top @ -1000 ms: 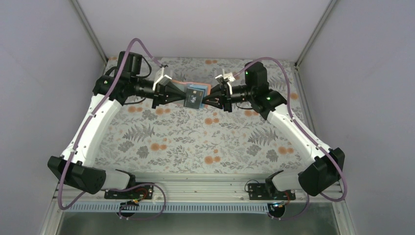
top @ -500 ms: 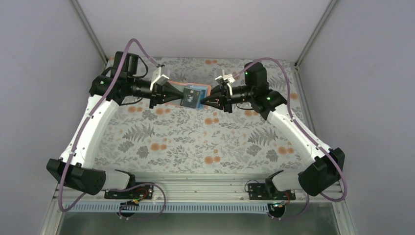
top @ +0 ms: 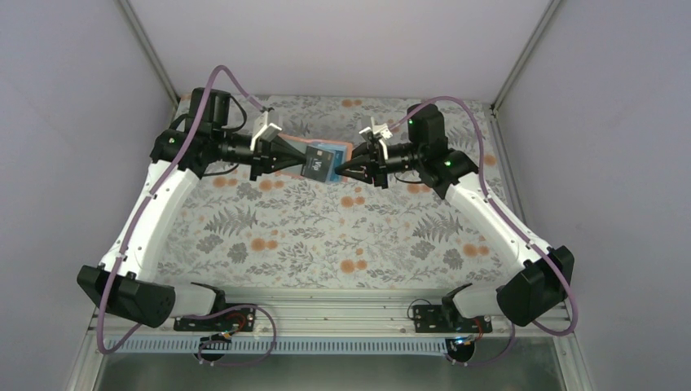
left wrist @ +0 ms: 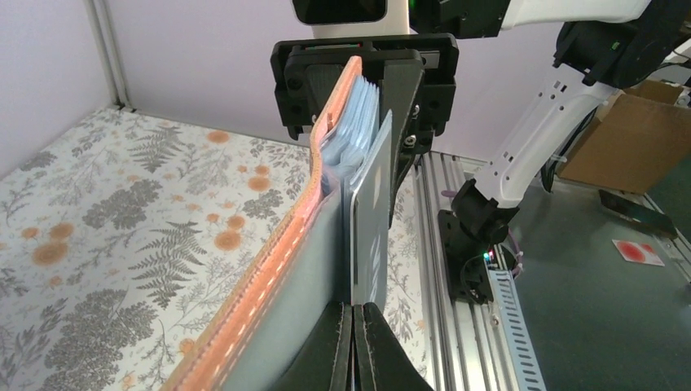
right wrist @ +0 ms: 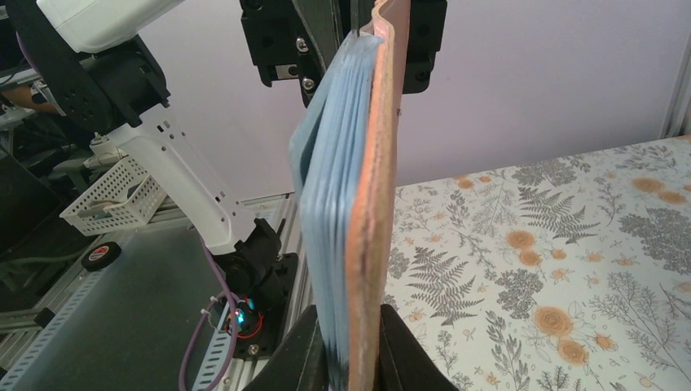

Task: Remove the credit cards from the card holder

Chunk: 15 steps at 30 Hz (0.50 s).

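The card holder (top: 336, 151), tan outside and light blue inside, hangs in the air over the far middle of the table between both grippers. My right gripper (top: 341, 169) is shut on its right edge, its fingers (right wrist: 305, 350) pinching the tan cover (right wrist: 371, 212) and blue pockets (right wrist: 330, 179). My left gripper (top: 302, 163) is shut on a black credit card (top: 317, 168) with pale markings that sticks out of the holder toward the left. In the left wrist view the black card (left wrist: 371, 220) stands edge-on beside the holder's stitched rim (left wrist: 273, 261), above the left gripper (left wrist: 356, 322). A blue card also shows in the holder.
A floral cloth (top: 326, 236) covers the table. Enclosure posts (top: 521, 57) stand at the back corners. A slotted metal rail (top: 326, 314) runs along the near edge by the arm bases. Off the table are a cardboard box (left wrist: 619, 138) and a white basket (right wrist: 106, 195).
My left gripper has drawn back a little to the left with the black card, which now sticks further out of the holder. The right gripper has held almost still.
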Each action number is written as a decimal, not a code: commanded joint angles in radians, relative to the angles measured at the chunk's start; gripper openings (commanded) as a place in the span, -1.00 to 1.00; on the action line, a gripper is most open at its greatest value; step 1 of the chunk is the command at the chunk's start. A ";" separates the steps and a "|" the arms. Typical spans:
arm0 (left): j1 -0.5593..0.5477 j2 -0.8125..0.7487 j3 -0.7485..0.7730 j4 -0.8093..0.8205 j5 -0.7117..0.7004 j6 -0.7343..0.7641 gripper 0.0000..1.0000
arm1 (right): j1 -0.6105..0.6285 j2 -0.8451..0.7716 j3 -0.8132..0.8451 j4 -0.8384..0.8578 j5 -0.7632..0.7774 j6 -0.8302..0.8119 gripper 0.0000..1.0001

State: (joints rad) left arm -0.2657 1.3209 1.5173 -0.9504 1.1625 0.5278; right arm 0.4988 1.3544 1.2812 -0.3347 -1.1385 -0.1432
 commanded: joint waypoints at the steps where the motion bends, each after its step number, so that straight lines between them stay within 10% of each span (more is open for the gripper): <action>1: 0.000 -0.009 -0.027 0.125 0.025 -0.089 -0.95 | -0.001 -0.018 0.001 0.026 -0.071 0.008 -0.75; 15: -0.008 0.004 -0.012 0.131 0.047 -0.099 -0.72 | 0.001 -0.019 -0.009 0.065 -0.032 0.053 -0.92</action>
State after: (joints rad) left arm -0.2729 1.3201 1.4933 -0.8425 1.1698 0.4034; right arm 0.4950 1.3548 1.2800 -0.3107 -1.1481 -0.1093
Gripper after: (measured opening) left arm 0.038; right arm 0.108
